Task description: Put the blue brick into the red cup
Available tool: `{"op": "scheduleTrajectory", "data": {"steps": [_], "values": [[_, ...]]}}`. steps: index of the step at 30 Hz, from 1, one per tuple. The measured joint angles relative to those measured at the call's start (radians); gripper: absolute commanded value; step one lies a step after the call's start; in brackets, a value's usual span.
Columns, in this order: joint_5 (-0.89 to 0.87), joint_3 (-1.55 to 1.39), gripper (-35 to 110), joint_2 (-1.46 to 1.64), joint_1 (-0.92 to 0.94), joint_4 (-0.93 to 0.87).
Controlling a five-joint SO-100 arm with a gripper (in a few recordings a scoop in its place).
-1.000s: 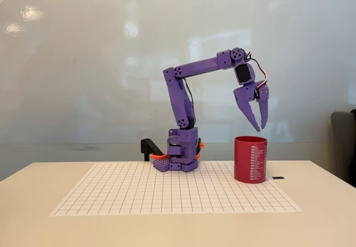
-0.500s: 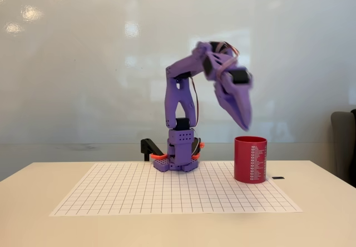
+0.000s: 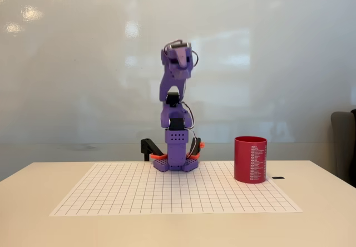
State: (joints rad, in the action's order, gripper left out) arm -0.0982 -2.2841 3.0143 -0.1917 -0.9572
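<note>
The red cup (image 3: 250, 159) stands upright on the desk (image 3: 178, 225), at the right edge of a white gridded sheet (image 3: 172, 194) in the fixed view, with a strip of white print running down its side. Its mouth faces up but the camera looks at it from the side, so what lies inside is hidden. The blue brick cannot be found anywhere on the sheet or the bare desk; whether it sits in the cup or is hidden elsewhere cannot be told from here.

A small plastic brick of that kind would likely be light, rigid and rather slick on its flat faces, so the surest hold is probably across its two long sides, low enough that the studs do not tip it.

The purple arm (image 3: 177, 119) is folded upright over its base (image 3: 177, 162), well apart from the cup and to its left. The claw (image 3: 178, 58) sits at the top of the folded arm, turned toward the camera and blurred, so it cannot be told whether it is spread or closed, but it carries nothing. A small black object (image 3: 278, 177) lies on the desk just right of the cup.
</note>
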Motion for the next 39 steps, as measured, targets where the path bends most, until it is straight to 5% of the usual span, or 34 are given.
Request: {"op": "scheduleTrajectory", "data": {"steps": [18, 25, 39], "values": [[-0.011, -0.738, -1, 0.282, -0.080, -0.043], [-0.067, -0.752, -1, 0.288, -0.101, -0.233], [-0.072, -0.752, -1, 0.290, -0.097, -0.245]]}}
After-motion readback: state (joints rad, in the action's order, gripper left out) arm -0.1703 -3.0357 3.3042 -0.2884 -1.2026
